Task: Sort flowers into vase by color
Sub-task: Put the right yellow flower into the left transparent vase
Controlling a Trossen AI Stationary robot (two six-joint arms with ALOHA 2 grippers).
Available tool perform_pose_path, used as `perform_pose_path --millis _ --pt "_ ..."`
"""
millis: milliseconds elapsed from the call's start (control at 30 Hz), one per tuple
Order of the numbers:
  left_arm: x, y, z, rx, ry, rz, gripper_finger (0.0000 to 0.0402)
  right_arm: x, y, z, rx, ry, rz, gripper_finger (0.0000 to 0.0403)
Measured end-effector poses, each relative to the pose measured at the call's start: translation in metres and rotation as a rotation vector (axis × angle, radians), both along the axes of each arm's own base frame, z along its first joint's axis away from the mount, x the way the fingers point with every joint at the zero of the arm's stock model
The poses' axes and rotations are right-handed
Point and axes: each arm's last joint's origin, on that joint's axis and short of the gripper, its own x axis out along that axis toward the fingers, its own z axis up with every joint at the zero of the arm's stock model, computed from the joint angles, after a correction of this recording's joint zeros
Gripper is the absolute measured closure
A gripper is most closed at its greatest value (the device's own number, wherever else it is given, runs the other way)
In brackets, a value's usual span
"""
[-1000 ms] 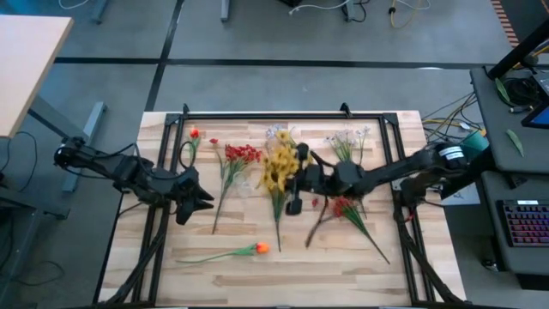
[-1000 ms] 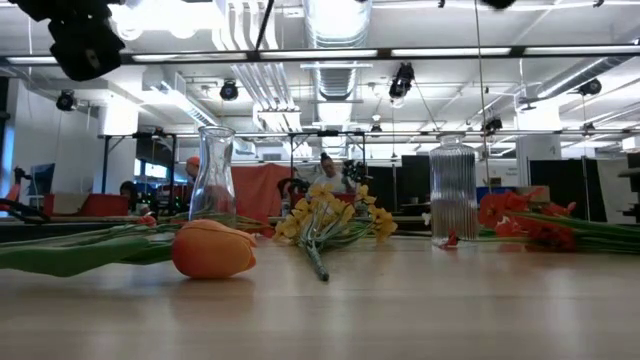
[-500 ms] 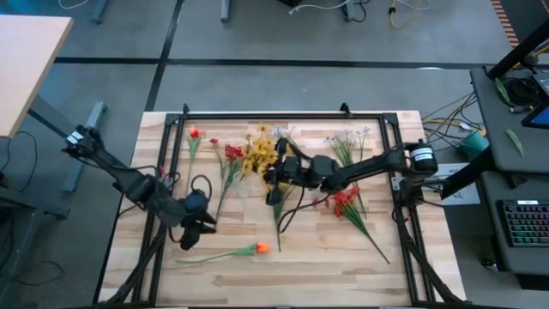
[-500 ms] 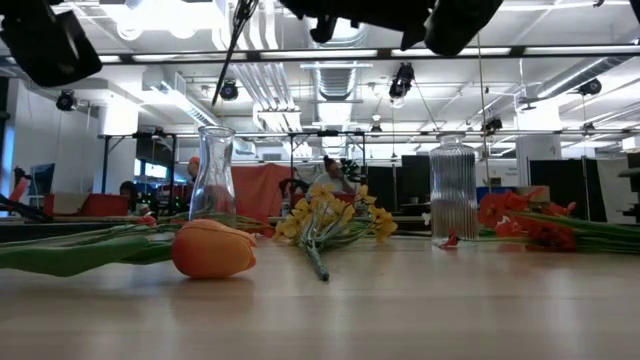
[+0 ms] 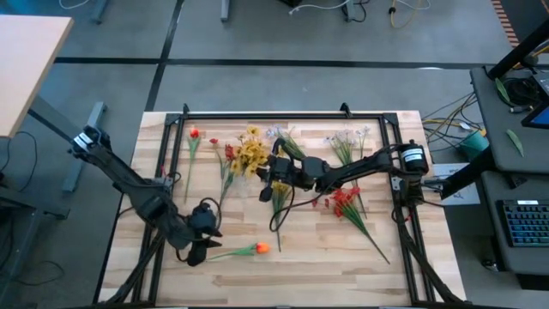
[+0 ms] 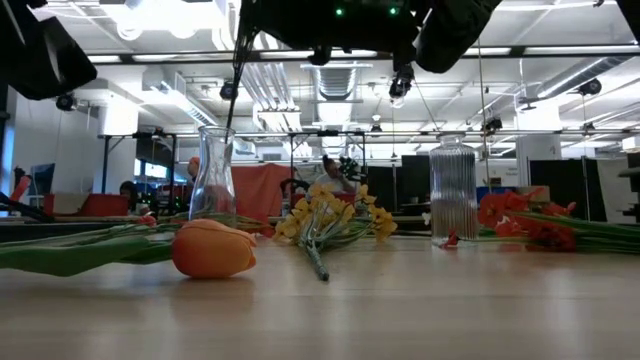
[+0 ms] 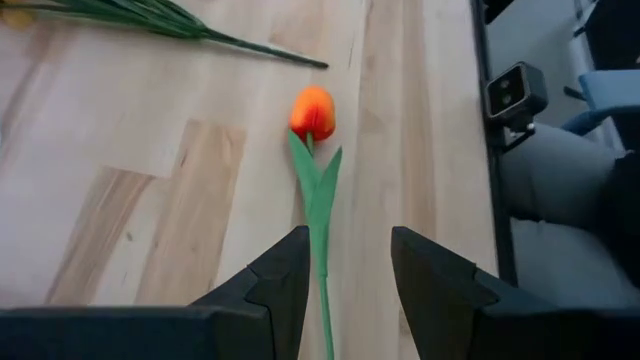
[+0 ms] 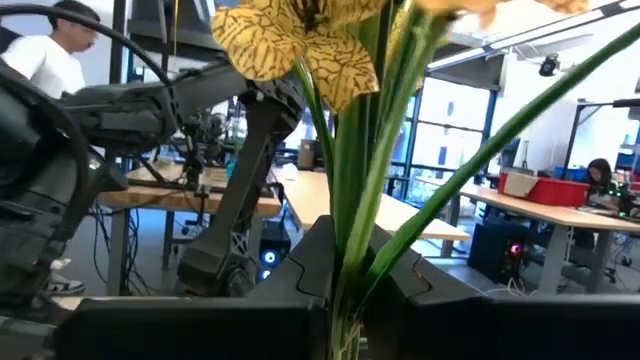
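My right gripper (image 5: 273, 172) is over the table's middle, shut on a yellow spray (image 5: 250, 154) whose blossom (image 8: 285, 35) fills the right wrist view. In the low view a thin stalk (image 6: 240, 45) hangs under that arm. A second yellow spray (image 6: 325, 222) lies flat on the table. An orange tulip (image 5: 261, 248) lies on its side near the near edge, its stalk (image 7: 320, 225) running between the fingers of my open left gripper (image 7: 348, 270), which hovers above it (image 5: 202, 243). My right gripper pinches the yellow spray's bunched green stalks (image 8: 352, 245) just below the blossoms, between its two fingers. The fingers come roughly level from the table's right and lie across the stalks. The spray is lifted clear, blossoms above the fingers.
A clear waisted vase (image 6: 213, 172) and a ribbed glass vase (image 6: 453, 190) stand on the far half. Red sprays (image 5: 238, 156) (image 5: 346, 202), a white spray (image 5: 352, 140) and a single red bloom (image 5: 194, 133) lie on the boards. A black frame (image 5: 283, 116) borders the table.
My left gripper has travelled from the table's left-middle toward the near edge and now sits over the tulip's stalk. My right gripper has carried the yellow spray toward the table's left, and its arm now shows across the top of the low view.
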Motion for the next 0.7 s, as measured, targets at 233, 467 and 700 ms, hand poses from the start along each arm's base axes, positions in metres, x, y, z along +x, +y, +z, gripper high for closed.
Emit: perform_pose_path --millis 233,467,700 --pt "0.012 -0.009 -0.017 0.030 0.020 0.064 0.0274 0.001 0.000 -0.003 0.012 0.036 0.003 0.0319" --pt "0.020 -0.016 -0.031 0.037 0.040 0.077 0.0253 0.002 0.001 -0.009 0.030 0.106 0.009 0.0248" --pt "0.025 -0.021 -0.042 0.055 0.060 0.075 0.0178 -0.001 0.001 -0.009 0.081 0.203 0.017 0.0176"
